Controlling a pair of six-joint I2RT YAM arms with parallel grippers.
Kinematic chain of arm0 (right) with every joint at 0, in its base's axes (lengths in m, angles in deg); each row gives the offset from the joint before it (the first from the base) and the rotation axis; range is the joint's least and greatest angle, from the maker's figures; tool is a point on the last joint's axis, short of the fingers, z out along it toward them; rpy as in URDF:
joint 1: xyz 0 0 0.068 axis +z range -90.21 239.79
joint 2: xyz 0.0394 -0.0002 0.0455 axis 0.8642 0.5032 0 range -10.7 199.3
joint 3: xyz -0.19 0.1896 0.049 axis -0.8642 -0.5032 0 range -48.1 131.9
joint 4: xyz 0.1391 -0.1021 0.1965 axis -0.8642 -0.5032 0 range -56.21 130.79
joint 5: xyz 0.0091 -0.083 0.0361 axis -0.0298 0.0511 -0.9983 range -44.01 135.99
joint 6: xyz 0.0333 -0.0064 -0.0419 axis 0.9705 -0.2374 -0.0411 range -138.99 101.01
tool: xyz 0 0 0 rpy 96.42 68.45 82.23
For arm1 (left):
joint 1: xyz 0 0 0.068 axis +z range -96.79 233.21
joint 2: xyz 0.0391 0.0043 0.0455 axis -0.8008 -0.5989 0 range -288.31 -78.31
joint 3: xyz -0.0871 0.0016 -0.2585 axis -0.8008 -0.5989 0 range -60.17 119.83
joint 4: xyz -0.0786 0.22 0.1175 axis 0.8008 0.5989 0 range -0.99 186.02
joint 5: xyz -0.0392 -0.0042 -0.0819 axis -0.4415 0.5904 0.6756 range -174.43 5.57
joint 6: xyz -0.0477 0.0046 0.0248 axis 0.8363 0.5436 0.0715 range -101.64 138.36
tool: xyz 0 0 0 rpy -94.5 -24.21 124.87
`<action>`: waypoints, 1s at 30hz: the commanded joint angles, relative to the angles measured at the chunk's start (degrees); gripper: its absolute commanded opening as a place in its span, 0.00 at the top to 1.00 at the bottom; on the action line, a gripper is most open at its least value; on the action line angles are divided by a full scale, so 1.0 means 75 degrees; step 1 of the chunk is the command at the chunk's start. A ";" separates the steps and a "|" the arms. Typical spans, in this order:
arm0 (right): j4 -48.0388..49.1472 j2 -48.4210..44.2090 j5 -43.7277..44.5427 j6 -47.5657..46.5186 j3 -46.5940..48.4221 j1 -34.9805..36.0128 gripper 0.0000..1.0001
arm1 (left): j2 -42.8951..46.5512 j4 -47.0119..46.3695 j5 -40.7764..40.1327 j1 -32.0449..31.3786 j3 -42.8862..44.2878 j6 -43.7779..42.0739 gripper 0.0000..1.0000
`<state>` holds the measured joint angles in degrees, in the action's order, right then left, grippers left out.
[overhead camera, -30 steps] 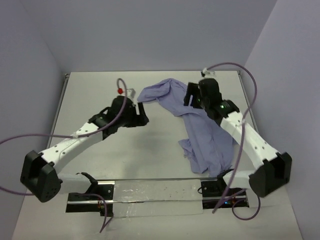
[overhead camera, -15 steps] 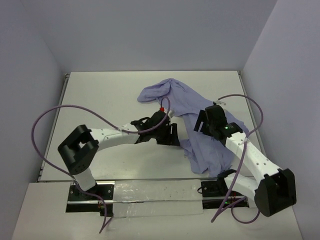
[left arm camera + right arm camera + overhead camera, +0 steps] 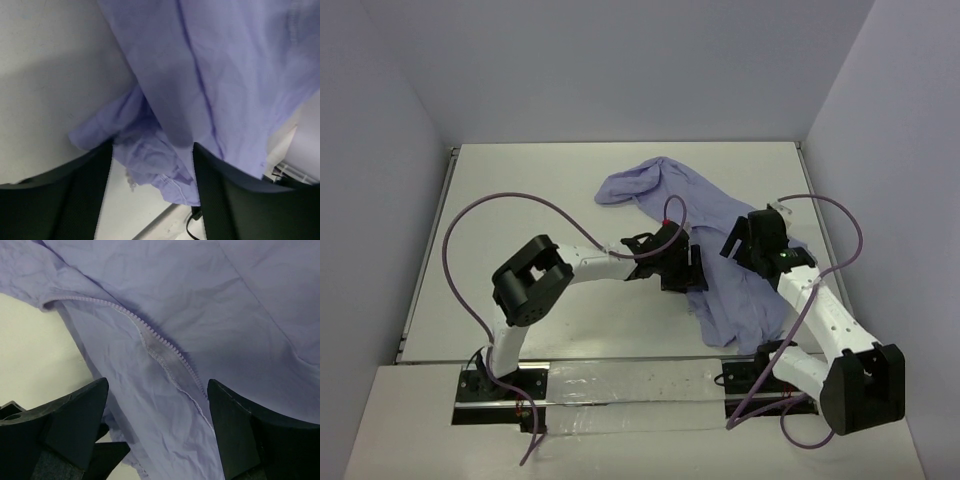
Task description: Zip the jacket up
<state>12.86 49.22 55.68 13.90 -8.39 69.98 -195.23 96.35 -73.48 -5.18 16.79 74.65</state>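
A thin purple cable (image 3: 520, 196) loops over the white tabletop (image 3: 500, 170) — my left gripper (image 3: 150, 170) and right gripper (image 3: 157, 405) gape empty above the crumpled lavender fabric jacket (image 3: 740, 300), unzipped.

The left arm is folded sharply at the elbow and reaches rightward across the middle. The left hand (image 3: 690, 268) sits low, its fingers (image 3: 75, 200) well apart. The right arm stretches forward from its base, and the right hand (image 3: 738, 240) tilts downward, fingers (image 3: 70, 425) also spread wide.
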 commanded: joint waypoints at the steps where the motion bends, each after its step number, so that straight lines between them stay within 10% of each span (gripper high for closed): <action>1: 0.0674 0.0332 -0.0342 0.0101 -0.0298 -0.0058 0.20 | -0.0170 0.0266 -0.0280 -0.0103 0.0239 -0.0101 0.48; 6: 0.1062 0.0597 -0.0699 0.0005 -0.0423 -0.0058 0.51 | 0.0175 0.0463 -0.0633 -0.0087 0.0032 -0.0202 1.00; 11: 0.1006 0.0593 -0.0996 -0.0097 0.0222 -0.0058 1.00 | 0.0760 0.0890 -0.1010 0.0172 -0.0018 -0.0486 1.00; 24: -0.0072 0.0340 -0.0625 -0.0666 0.4028 -0.0069 1.00 | 0.5450 0.2394 -0.2413 0.3420 -0.0983 -0.1939 1.00; 30: -0.0029 0.0952 0.0020 -0.0741 0.4530 -0.0132 1.00 | 0.6231 0.2253 -0.1646 0.3629 -0.1211 -0.2201 1.00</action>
<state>13.94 52.84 51.10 9.68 23.56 69.77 -147.95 111.11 -90.52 23.02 9.88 61.14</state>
